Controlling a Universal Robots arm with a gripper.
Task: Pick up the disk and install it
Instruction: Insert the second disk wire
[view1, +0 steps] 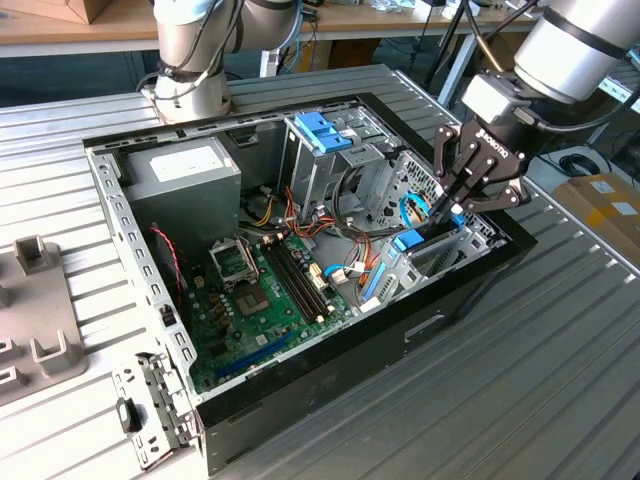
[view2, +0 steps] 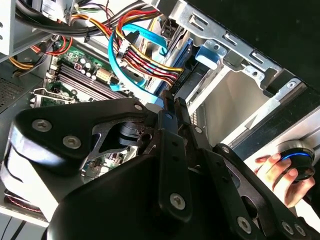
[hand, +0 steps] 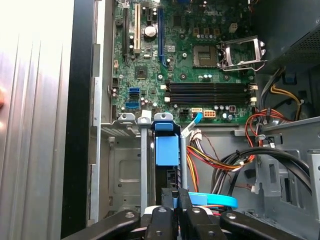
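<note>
Gripper (view1: 452, 212) clamped on disk (view1: 412, 240), which stands on edge in bay slot at PC case (view1: 330, 370) corner, beside upright drive cage (view1: 322, 165); blue carrier (hand: 166, 150) visible.

An open black computer case (view1: 330, 370) lay on the ribbed metal table (view1: 520, 390), its green motherboard (view1: 265, 300) beside a grey power supply (view1: 185, 180).
</note>
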